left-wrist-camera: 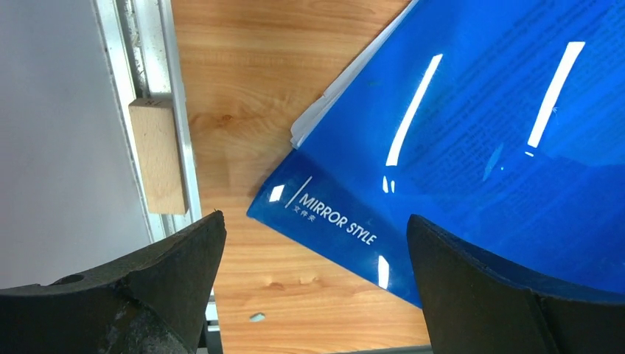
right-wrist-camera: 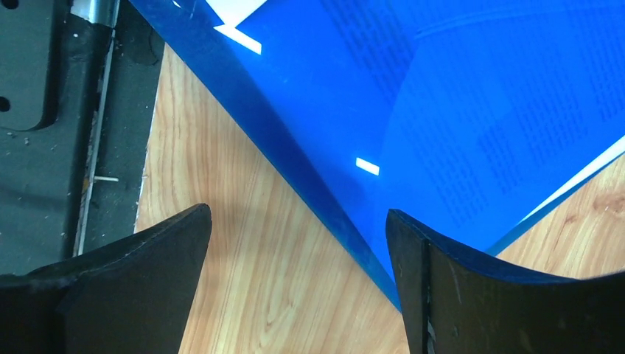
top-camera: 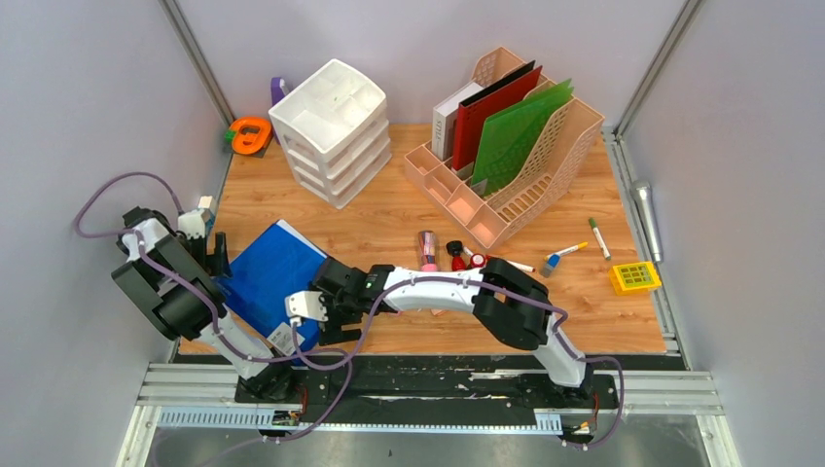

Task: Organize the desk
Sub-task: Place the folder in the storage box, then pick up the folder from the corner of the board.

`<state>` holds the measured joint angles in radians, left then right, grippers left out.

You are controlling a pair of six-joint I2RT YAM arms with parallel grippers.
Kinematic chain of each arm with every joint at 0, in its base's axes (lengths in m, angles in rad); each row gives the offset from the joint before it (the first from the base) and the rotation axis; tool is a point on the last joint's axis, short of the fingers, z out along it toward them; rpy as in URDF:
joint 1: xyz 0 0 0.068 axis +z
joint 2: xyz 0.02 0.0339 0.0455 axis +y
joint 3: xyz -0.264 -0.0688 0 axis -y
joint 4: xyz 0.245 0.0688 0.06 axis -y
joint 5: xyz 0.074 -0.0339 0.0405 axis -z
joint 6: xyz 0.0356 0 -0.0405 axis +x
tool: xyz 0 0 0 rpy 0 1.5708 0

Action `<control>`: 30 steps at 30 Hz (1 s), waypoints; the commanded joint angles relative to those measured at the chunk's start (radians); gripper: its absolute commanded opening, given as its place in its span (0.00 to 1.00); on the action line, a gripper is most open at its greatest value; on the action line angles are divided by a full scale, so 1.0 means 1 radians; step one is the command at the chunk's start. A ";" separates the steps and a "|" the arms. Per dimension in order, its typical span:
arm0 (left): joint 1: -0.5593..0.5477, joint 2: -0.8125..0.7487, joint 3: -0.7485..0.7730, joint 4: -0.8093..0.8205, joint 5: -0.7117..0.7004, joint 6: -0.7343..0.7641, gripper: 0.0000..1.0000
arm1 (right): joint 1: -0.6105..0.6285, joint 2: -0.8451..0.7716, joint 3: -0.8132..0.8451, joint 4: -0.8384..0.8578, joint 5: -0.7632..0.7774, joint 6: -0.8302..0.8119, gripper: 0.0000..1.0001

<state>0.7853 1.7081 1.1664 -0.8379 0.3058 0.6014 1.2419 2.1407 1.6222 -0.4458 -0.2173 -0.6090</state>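
The desk (top-camera: 389, 224) is light-brown wood grain. A glossy blue folder (top-camera: 272, 272) with papers inside lies flat at its front left. My left gripper (top-camera: 216, 255) hovers at the folder's left corner. In the left wrist view the gripper (left-wrist-camera: 315, 221) is open over the "MIRROR STYLE" corner of the folder (left-wrist-camera: 479, 147). My right gripper (top-camera: 326, 297) reaches across to the folder's near right edge. In the right wrist view that gripper (right-wrist-camera: 296, 212) is open, and the edge of the folder (right-wrist-camera: 442, 110) runs slantwise between the fingers. Neither gripper holds anything.
At the back stand a white drawer unit (top-camera: 331, 131) and a pink file organizer (top-camera: 516, 165) with upright folders. An orange tape dispenser (top-camera: 250, 134) sits back left. A pink tube (top-camera: 426, 250), markers (top-camera: 564, 255) and a yellow box (top-camera: 634, 277) lie on the right. A wooden block (left-wrist-camera: 158, 155) lies on the left rail.
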 commanded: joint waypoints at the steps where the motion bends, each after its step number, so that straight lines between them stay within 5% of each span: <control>1: 0.013 0.053 0.031 -0.008 0.031 0.020 1.00 | 0.040 0.041 0.040 0.075 0.088 -0.060 0.89; 11: 0.012 0.089 0.000 -0.040 0.090 0.076 0.98 | 0.096 0.103 -0.035 0.283 0.292 -0.137 0.73; 26: -0.009 0.027 -0.054 -0.082 0.137 0.127 0.93 | 0.113 0.051 -0.180 0.437 0.460 -0.241 0.00; 30: -0.009 0.003 -0.025 -0.103 0.145 0.113 0.93 | 0.113 0.016 -0.216 0.481 0.510 -0.266 0.00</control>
<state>0.7834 1.7424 1.1370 -0.8101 0.3710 0.7437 1.3491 2.1933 1.4490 -0.0166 0.2115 -0.7906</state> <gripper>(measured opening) 0.934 0.009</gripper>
